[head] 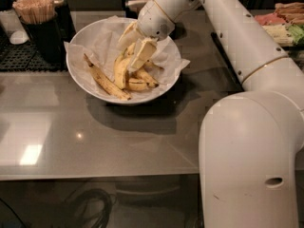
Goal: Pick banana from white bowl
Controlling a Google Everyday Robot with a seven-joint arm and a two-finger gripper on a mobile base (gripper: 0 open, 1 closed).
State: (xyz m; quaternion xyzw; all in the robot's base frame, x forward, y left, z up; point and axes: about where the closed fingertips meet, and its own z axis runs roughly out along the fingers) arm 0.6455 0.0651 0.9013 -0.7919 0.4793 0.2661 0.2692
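Observation:
The white bowl [83, 75], lined with crinkled white paper, stands at the back of the grey counter and holds several bananas. The plump, curved, bright yellow banana [121, 73] lies near the bowl's middle, beside other yellow pieces [142, 82]. A long slim brown-speckled banana [105, 80] lies to its left. My gripper [129, 56] reaches down into the bowl from the upper right. Its cream fingers [142, 52] are spread open just above the yellow banana's upper end and hide it. Nothing is held.
A black holder of wooden sticks [37, 18] stands left of the bowl on a black mat [19, 56]. Food packets [285, 23] lie at the far right. My arm's large white body [247, 156] fills the right foreground. The counter's front edge [95, 175] runs below.

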